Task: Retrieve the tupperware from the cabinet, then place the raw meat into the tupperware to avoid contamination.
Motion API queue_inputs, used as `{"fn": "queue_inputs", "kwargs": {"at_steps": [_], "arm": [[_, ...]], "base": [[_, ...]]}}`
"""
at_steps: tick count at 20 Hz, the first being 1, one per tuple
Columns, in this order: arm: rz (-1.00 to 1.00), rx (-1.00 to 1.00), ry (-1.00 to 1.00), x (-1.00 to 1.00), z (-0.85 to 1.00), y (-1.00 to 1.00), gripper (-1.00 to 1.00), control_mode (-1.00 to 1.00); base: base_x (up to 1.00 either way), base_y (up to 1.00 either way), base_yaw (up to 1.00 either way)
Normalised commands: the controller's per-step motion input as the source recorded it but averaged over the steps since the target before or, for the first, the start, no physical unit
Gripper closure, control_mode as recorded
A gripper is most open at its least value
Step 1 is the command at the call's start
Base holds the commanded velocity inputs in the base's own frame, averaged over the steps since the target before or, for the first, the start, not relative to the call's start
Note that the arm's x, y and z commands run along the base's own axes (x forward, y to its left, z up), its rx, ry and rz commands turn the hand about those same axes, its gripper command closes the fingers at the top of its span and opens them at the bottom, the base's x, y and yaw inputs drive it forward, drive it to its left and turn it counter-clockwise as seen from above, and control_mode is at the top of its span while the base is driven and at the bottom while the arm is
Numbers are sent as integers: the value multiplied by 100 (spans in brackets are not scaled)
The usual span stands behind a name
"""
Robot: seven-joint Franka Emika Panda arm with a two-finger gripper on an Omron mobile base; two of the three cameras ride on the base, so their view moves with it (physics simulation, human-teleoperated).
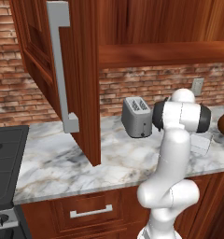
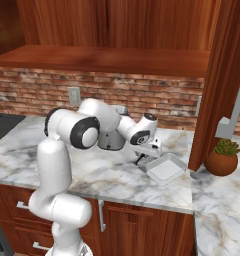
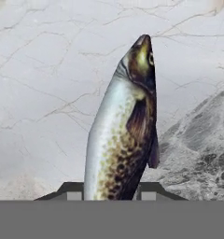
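White tupperware [image 2: 165, 168] sits on marble counter [image 2: 112, 175] beside tool [image 2: 142, 161].

A home kitchen is shown. A marble counter [image 1: 62, 158] is backed by a red brick wall [image 1: 146, 84], with dark wooden wall cabinets [image 1: 86, 70] hung above and drawers [image 1: 90, 212] fitted below. A toaster [image 1: 136, 116], a stove [image 1: 4, 158], a wall outlet [image 1: 197, 86] and a potted plant [image 2: 223, 157] are seen.

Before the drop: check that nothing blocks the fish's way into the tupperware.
Nothing visible does. The gripper holds the raw meat just left of the tupperware, which sits open-topped and empty on the counter.
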Motion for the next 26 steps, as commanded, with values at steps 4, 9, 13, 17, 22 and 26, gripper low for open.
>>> {"fn": "queue_inputs", "kwargs": {"at_steps": [4,9,13,17,22,26], "arm": [[-5,-5,0,-11,65,0,100,-100],[-11,-3,0,-29,60,-4,100,-100],[-19,-4,1,-36,44,-17,100,-100],[-21,-2,0,-46,18,-30,100,-100],[-14,0,0,-61,0,-50,100,-100],[-17,0,4,-42,-7,-35,100,-100]], "base": [[0,0,0],[0,0,0],[0,0,0],[0,0,0],[0,0,0],[0,0,0]]}}
